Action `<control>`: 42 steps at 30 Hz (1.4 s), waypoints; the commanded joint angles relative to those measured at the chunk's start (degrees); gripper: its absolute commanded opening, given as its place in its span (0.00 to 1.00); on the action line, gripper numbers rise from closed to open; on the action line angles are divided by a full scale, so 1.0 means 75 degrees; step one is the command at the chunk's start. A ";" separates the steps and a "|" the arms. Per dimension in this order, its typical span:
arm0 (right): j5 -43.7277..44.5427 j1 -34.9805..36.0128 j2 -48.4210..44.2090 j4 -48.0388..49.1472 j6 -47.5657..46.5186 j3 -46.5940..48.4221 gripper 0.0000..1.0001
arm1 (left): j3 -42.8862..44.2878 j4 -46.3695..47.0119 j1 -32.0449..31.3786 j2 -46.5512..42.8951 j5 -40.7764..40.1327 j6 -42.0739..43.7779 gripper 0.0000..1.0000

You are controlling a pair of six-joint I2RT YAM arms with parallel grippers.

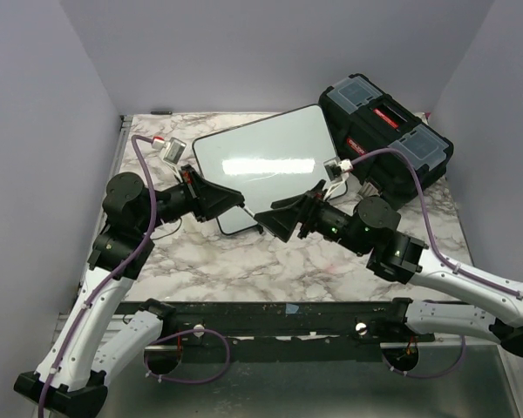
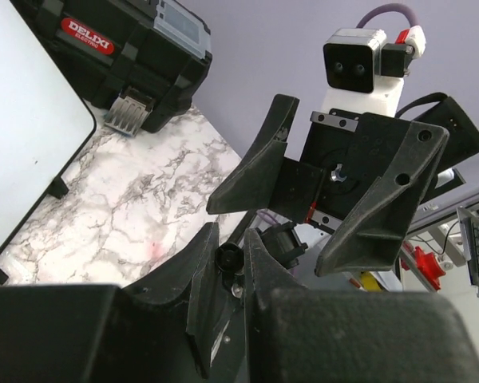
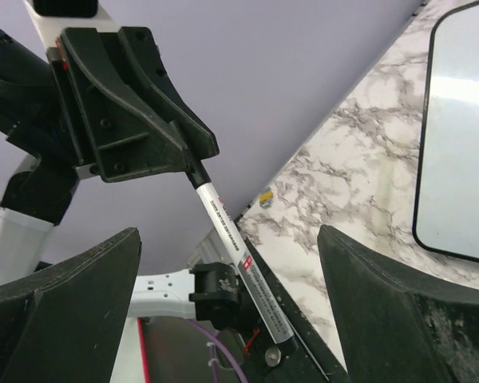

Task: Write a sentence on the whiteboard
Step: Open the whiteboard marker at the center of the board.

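With the left claw [image 3: 198, 163], pinches the black end of a slim white-barrelled marker pen [image 3: 241, 257]. With the right claw [image 2: 265, 238], stands spread wide and grips nothing, nose to nose with the left above the grey-veined white marble tabletop [image 1: 244, 261].

Just beyond both claws on that tabletop: the flat glossy white board [image 1: 266, 157] with thin black frame and rounded corners, lying face up. No lettering legible on it through the glare. Close against its right side, touching or nearly so: a black plastic toolbox [image 1: 388, 139] with a red label.

Now the relation that counts. Pen's long axis running from the left claw straight into the gap between the right claw's open fingers, free end toward the right wrist, slanting across the line of the board's near edge, not pointing at it.

Looks like a hand-over or uncapping step, with writing not yet begun. Cannot tell which end carries the tip. Will likely need the tip swung down onto the board, with the left claw seemingly the nearer, over the near-left corner.
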 commanded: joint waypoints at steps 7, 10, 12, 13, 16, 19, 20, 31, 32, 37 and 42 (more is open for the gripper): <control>0.0194 0.0070 -0.0440 0.2529 0.0980 -0.1111 0.97 | 0.0290 0.0541 0.0001 -0.0136 -0.0308 -0.0537 0.00; 0.0102 0.0072 -0.0376 0.2786 0.1031 -0.1201 0.97 | 0.0239 0.0917 0.0007 -0.0192 -0.0303 -0.0919 0.00; -0.0009 0.0057 -0.0354 0.3160 0.1099 -0.1333 0.97 | 0.0213 0.1163 0.0001 -0.0230 -0.0345 -0.1135 0.00; -0.0039 0.0065 -0.0333 0.3396 0.1171 -0.1403 0.97 | 0.0191 0.1306 0.0007 -0.0239 -0.0385 -0.1243 0.00; -0.0182 0.0070 -0.0238 0.3987 0.1297 -0.1458 0.96 | 0.0153 0.1681 0.0001 -0.0280 -0.0477 -0.1631 0.00; -0.0228 0.0055 -0.0140 0.4416 0.1371 -0.1446 0.95 | 0.0078 0.2148 0.0014 -0.0316 -0.0600 -0.2037 0.00; -0.0261 0.0065 -0.0083 0.4566 0.1383 -0.1433 0.94 | 0.0044 0.2299 0.0013 -0.0307 -0.0635 -0.2145 0.00; -0.0429 0.0061 0.0532 0.5460 0.1406 -0.1054 0.77 | -0.0113 0.2860 0.0013 -0.0194 -0.0958 -0.2498 0.02; -0.0412 0.0058 0.0578 0.5493 0.1409 -0.1019 0.76 | -0.0159 0.2967 0.0013 -0.0184 -0.0970 -0.2559 0.02; -0.0322 0.0062 0.0744 0.5618 0.1346 -0.0894 0.70 | -0.0326 0.3141 0.0007 -0.0195 -0.1025 -0.2671 0.03; -0.0209 0.0055 0.0886 0.5641 0.1288 -0.0729 0.54 | -0.0466 0.3241 0.0008 -0.0246 -0.1202 -0.2725 0.03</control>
